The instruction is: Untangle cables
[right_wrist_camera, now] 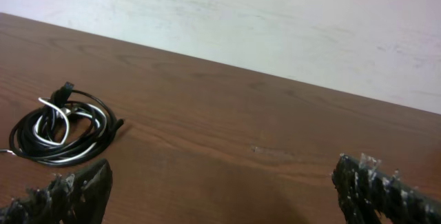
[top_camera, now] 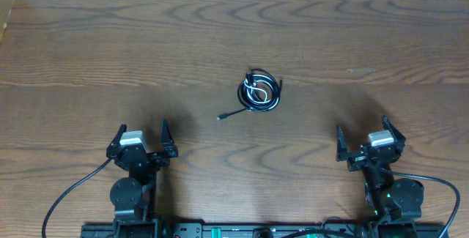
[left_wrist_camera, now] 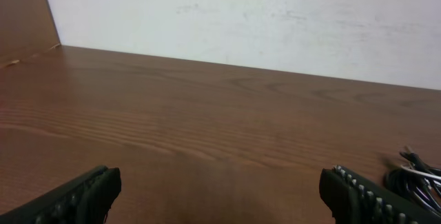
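A small coiled bundle of thin black cables with one white cable looped through it (top_camera: 259, 93) is seen lying on the dark brown wood-grain table (top_camera: 146, 40), roughly midway between the two arms and farther from the robot's base than both grippers. One thin black strand is trailed out of the coil toward the left arm's side, ending in a small plug (top_camera: 222, 116) that rests flat on the wood. The cords are still wound together in the coil, the white loop lying inside the black ones. The left gripper (top_camera: 141, 129) is held with its two black fingers spread wide, and nothing is gripped between them; in its wrist view the ribbed pads (left_wrist_camera: 83, 195) are seen far apart at the bottom edge, with the edge of the bundle just visible at the far right (left_wrist_camera: 417, 176). The right gripper (top_camera: 361, 124) is likewise spread fully and is holding nothing. In the right wrist view the coil (right_wrist_camera: 58, 131) is shown to the left, beyond the left-hand finger (right_wrist_camera: 76, 189) and apart from it. Both grippers are kept well apart from the cables. A pale white wall (left_wrist_camera: 275, 17) is seen behind the table's far edge.
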